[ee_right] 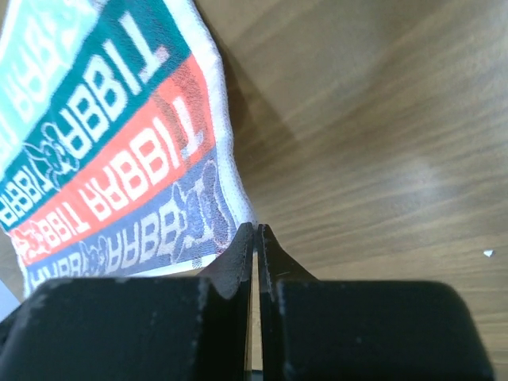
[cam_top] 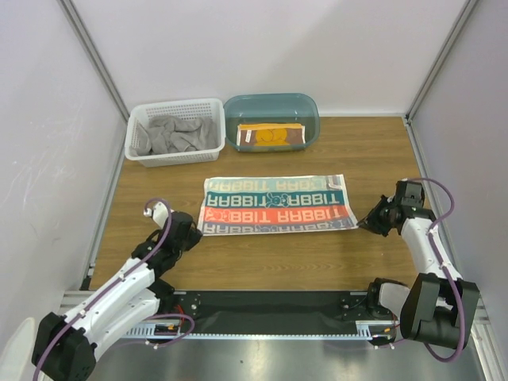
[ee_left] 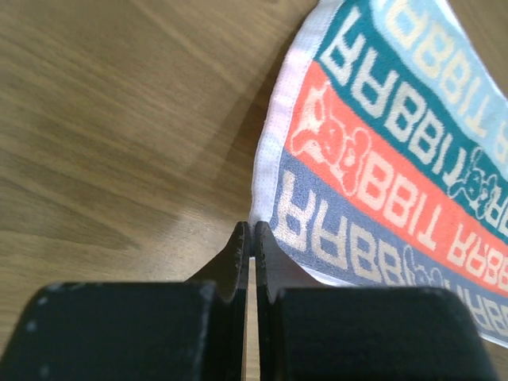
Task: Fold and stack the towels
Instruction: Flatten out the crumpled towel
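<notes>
The white towel with red, teal and blue printed lettering (cam_top: 276, 205) lies spread flat in the middle of the wooden table. My left gripper (cam_top: 194, 232) sits at its near left corner. In the left wrist view the jaws (ee_left: 252, 226) are shut, with the towel's white corner (ee_left: 266, 194) pinched at their tips. My right gripper (cam_top: 363, 225) is at the near right corner, likewise shut (ee_right: 256, 228) on that corner of the towel (ee_right: 111, 143). A crumpled grey towel (cam_top: 176, 133) lies in the basket. A folded brown towel with orange print (cam_top: 272, 135) lies in the tub.
The white lattice basket (cam_top: 175, 104) stands at the back left, and the teal oval tub (cam_top: 309, 111) is right beside it. White walls with metal posts close in the table on three sides. Bare wood lies on both sides of the spread towel.
</notes>
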